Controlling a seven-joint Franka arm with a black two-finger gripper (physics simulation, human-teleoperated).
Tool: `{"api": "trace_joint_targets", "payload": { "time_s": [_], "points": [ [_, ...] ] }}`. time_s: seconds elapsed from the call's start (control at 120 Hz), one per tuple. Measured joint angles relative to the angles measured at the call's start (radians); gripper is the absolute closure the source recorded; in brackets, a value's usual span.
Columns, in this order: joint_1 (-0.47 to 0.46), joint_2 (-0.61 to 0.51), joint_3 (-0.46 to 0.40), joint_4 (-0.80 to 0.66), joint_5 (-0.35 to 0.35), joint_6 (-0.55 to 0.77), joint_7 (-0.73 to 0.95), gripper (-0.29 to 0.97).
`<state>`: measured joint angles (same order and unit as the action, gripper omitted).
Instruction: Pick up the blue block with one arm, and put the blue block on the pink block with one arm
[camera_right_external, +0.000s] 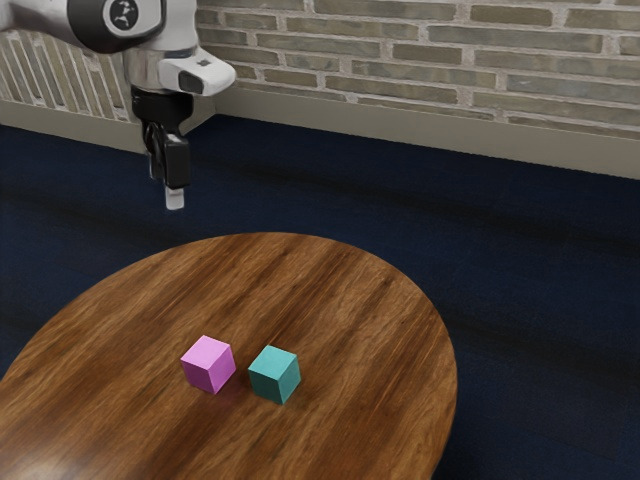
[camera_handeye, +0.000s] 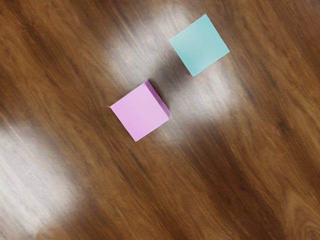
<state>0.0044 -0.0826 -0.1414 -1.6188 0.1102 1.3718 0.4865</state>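
Observation:
The blue block (camera_right_external: 274, 373), teal in shade, rests on the round wooden table (camera_right_external: 300, 280) toward its front. The pink block (camera_right_external: 208, 363) sits just to the exterior view's left of it, with a narrow gap between them. My gripper (camera_right_external: 172, 198) hangs high above the table's far edge, well up and back from both blocks, open and holding nothing. In the wrist view, looking straight down, the pink block (camera_handeye: 139, 111) and the blue block (camera_handeye: 199, 44) lie apart on the wood.
The tabletop (camera_handeye: 225, 175) carries only the two blocks. A dark blue floor (camera_right_external: 520, 250) surrounds the table, and a brick wall (camera_right_external: 450, 50) runs along the back.

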Motion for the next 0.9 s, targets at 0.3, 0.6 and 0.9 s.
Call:
{"api": "trace_joint_targets", "payload": {
  "time_s": [0.3, 0.6, 0.9],
  "points": [
    [-0.022, -0.198, -0.004, -0.245, -0.056, 0.057, 0.166, 0.00],
    [-0.054, -0.079, -0.007, -0.389, -0.098, 0.224, 0.427, 0.00],
    [-0.037, 0.091, -0.025, -0.384, -0.095, 0.387, 0.600, 0.00]
  ]
}}
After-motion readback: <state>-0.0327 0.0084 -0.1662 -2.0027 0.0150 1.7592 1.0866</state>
